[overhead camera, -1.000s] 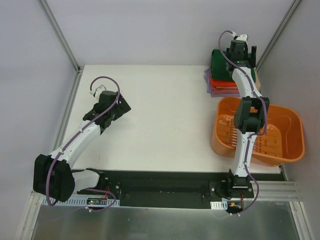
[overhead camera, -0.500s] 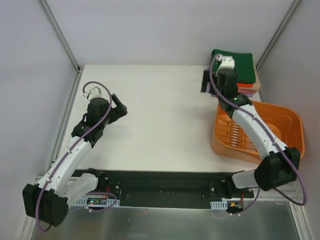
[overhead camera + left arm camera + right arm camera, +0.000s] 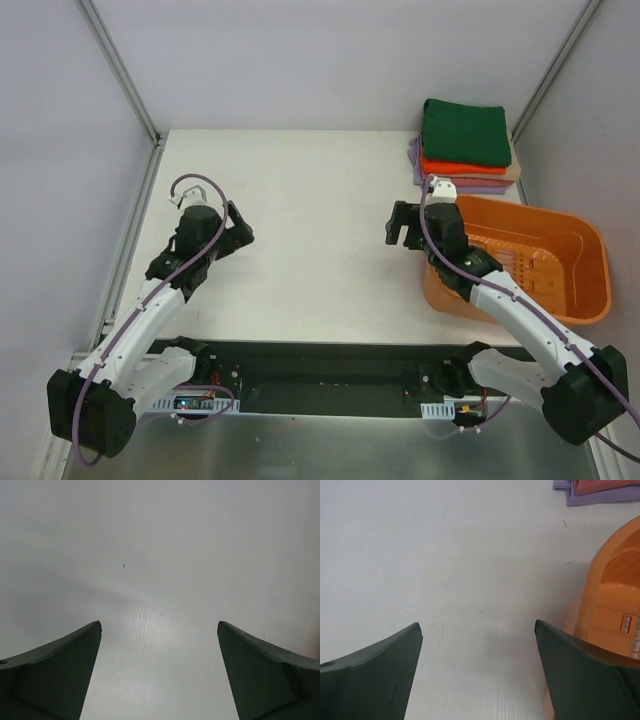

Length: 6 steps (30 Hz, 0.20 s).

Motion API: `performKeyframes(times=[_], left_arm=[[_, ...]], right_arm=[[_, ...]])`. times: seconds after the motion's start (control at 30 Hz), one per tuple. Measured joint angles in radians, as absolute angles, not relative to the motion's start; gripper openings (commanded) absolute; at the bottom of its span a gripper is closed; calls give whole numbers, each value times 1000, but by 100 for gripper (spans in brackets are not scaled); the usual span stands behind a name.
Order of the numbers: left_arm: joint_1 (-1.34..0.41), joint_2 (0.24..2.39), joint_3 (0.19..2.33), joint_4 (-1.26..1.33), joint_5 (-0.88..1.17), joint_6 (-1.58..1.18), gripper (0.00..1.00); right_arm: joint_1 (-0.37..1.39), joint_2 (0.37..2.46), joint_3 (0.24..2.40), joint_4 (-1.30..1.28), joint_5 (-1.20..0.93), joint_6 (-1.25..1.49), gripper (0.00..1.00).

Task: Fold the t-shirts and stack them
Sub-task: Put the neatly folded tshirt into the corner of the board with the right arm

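Folded t-shirts (image 3: pixel 463 150) sit in one neat stack at the far right corner of the table (image 3: pixel 320 190), soft cloth in flat rectangular layers: dark green shirt (image 3: pixel 465 130) on top, bright orange shirt (image 3: pixel 452 166) under it, a thin edge of tan shirt (image 3: pixel 514 172) showing on the right side, lavender shirt (image 3: pixel 468 186) at the bottom, poking out on the left and near edges. The orange plastic basket (image 3: pixel 575 262) is just on the near side of the stack, glossy, rounded corners, ribbed slotted floor, whether it touches the stack cannot tell. Left gripper (image 3: pixel 240 226) is over the bare left part of the table, well apart from the shirts, jaws spread wide with nothing between them; its wrist view shows two dark matte wedge-shaped fingers (image 3: pixel 60 670) over smooth white tabletop with a faint fine ribbing. Right gripper (image 3: pixel 399 227) is near the basket's left rim, also released and gripping nothing; its wrist view has the same dark fingers (image 3: pixel 375 670) apart over plain white surface, curved basket wall (image 3: pixel 600 590) at the right, a corner of lavender cloth (image 3: pixel 590 497) at the top edge. Table is flat, matte white, with metal framing along the sides
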State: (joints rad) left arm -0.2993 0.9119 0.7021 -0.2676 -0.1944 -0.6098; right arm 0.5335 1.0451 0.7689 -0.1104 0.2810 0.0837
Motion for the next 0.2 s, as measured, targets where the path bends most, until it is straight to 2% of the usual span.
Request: performKeyframes(times=[0.2], left_arm=[[-299, 907, 702, -268, -215, -609, 99]], right_arm=[[534, 1032, 757, -101, 272, 97, 96]])
